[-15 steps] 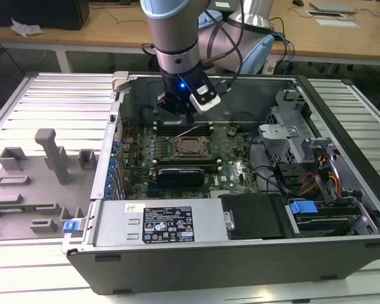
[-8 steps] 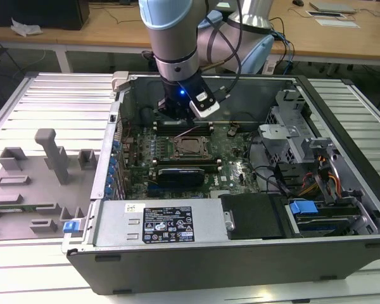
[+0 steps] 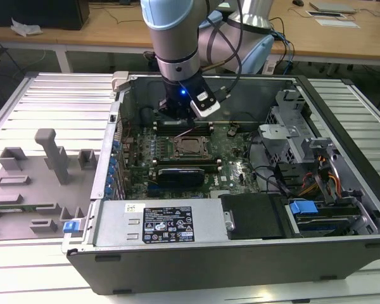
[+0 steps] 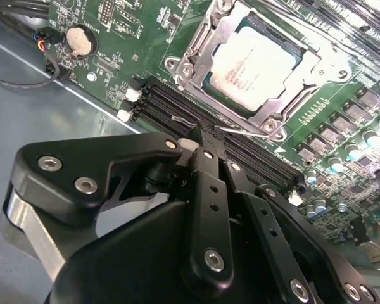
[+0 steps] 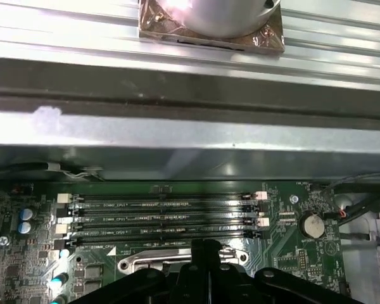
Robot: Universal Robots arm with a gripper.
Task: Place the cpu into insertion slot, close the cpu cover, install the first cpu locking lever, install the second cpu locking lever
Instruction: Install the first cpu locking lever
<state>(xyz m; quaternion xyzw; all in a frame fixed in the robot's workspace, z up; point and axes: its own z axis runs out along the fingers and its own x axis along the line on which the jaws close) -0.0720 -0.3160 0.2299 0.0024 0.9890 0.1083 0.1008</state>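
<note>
My gripper (image 4: 201,136) is clenched with nothing held, its tip right at the thin wire locking lever (image 4: 244,130). Just beyond, the cpu (image 4: 253,60) lies in the insertion slot (image 3: 189,147) under the lowered cpu cover (image 4: 307,73). The lever looks stiff, springy and slick, so I judge it best pushed near its free end.

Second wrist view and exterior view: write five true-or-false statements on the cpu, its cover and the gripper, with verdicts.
1. The cpu lies in the insertion slot. True.
2. The cpu cover stands raised upright. False: it lies flat, framing the cpu.
3. The gripper is wide open. False: its fingers are together.
4. The gripper's tip is at the memory slots beside the insertion slot. True.
5. The computer case lies on the table with its side open. True.
</note>
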